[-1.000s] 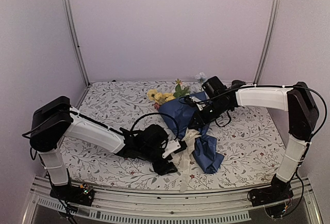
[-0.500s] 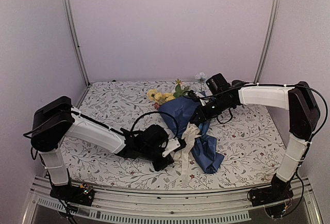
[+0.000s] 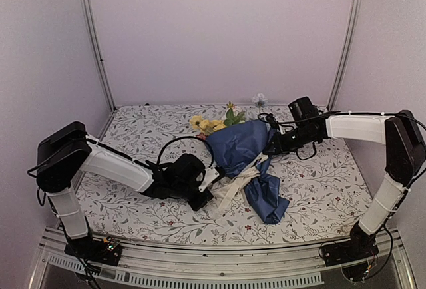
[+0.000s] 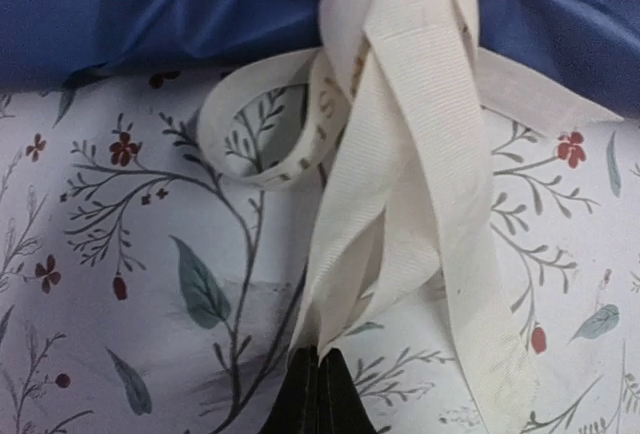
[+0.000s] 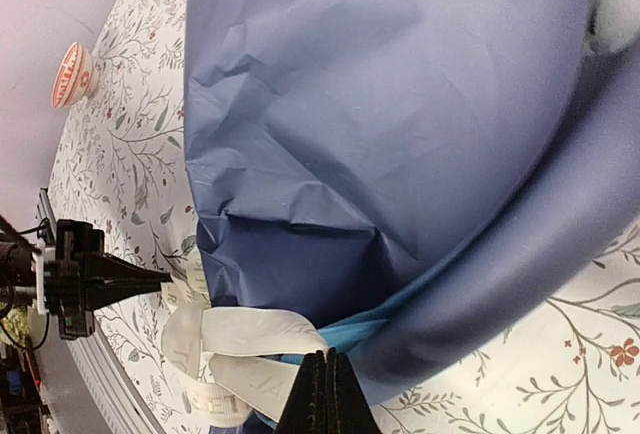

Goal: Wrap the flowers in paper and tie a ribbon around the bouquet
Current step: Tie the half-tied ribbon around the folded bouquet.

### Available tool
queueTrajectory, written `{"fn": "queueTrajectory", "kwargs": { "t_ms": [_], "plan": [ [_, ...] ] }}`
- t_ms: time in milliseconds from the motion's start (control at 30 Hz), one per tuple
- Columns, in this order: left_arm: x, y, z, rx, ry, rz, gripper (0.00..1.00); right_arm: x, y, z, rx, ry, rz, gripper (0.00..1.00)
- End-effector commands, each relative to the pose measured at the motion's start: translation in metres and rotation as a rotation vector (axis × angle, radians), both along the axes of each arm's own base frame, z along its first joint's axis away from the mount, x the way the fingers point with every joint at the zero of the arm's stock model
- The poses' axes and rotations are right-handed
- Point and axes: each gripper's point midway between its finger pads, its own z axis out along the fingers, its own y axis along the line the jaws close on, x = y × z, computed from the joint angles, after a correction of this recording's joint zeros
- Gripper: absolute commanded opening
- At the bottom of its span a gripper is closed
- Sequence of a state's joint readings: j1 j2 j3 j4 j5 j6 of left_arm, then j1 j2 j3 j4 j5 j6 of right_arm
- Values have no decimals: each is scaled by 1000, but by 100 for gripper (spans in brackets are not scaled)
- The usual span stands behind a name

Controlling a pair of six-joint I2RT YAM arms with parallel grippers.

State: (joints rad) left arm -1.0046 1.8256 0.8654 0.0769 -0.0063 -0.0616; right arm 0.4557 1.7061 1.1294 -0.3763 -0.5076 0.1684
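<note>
Now the left gripper (image 4: 318, 379) is pinched together on several strands of the ribbon (image 4: 400, 154), just beside the bouquet (image 3: 239, 146), which lies in the middle of the bench (image 3: 140, 129). Draw outward low and evenly against the right gripper (image 5: 325, 389), so the ribbon cinches without dragging the paper (image 5: 380, 104). That gripper is pressed together too; whether it pinches ribbon or paper edge is unclear. Any knot is hidden.

Paper (image 3: 236, 146) hides the stems of the flowers (image 3: 206, 126); the ribbon (image 4: 390, 184) lettering is unreadable.
</note>
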Motion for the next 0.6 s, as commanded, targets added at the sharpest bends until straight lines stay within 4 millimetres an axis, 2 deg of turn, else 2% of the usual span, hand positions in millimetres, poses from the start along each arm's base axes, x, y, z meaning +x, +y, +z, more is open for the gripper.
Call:
{"fn": "queueTrajectory", "kwargs": {
  "t_ms": [0,167,300,467,567],
  "plan": [
    [13,30,-7,-5,52,120,0,-2,-12,11,33,-29,-45,0],
    [22,36,1,-49,47,148,0,-6,-40,9,42,-26,-120,0],
    [35,43,8,-83,40,189,0,-13,-64,-4,47,9,-184,0],
    [45,43,22,-160,28,194,0,-34,-75,-31,33,76,-199,0],
    [54,44,29,-178,-2,204,0,-42,-82,-40,29,97,-217,0]
  ]
}}
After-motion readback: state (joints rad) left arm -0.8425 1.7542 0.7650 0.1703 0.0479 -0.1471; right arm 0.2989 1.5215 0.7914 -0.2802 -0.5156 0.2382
